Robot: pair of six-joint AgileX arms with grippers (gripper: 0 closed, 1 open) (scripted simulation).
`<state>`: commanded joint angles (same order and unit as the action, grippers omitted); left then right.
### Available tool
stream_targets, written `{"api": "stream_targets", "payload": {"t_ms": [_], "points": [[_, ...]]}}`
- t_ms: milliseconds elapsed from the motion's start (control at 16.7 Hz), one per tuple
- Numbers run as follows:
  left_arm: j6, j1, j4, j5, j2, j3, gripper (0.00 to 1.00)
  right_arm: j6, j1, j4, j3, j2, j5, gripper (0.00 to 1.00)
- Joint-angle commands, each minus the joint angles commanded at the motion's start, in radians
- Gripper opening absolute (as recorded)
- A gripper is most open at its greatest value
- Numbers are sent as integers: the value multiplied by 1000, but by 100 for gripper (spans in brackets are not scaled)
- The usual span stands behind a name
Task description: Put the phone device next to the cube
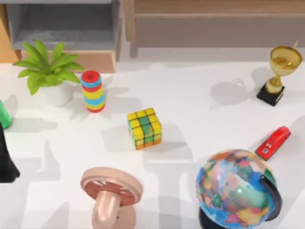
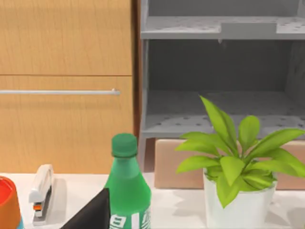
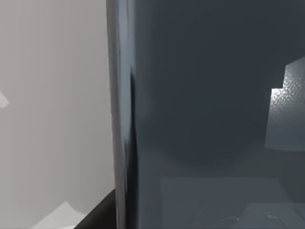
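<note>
While the phone device looms close, pincer state and labels stay unreadable

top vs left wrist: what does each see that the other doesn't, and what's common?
Top view, not the left wrist view: the cube, striped ring stack, gold trophy, red stapler, globe and pink desk fan.

Left wrist view, not the top view: a white stapler and a wooden drawer front with a bar handle.

Both: the potted plant, the green bottle and the grey shelf unit behind them.
</note>
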<state>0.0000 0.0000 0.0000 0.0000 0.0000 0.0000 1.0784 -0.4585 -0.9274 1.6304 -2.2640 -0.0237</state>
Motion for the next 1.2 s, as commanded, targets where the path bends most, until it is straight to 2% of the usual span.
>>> {"api": "stream_targets", "payload": {"t_ms": [960, 1200], "points": [[0, 0, 0, 0, 0, 0, 100, -6, 2, -76, 38, 40, -4, 0], [0, 0, 0, 0, 0, 0, 100, -67, 44, -80, 87, 104, -4, 0]]}}
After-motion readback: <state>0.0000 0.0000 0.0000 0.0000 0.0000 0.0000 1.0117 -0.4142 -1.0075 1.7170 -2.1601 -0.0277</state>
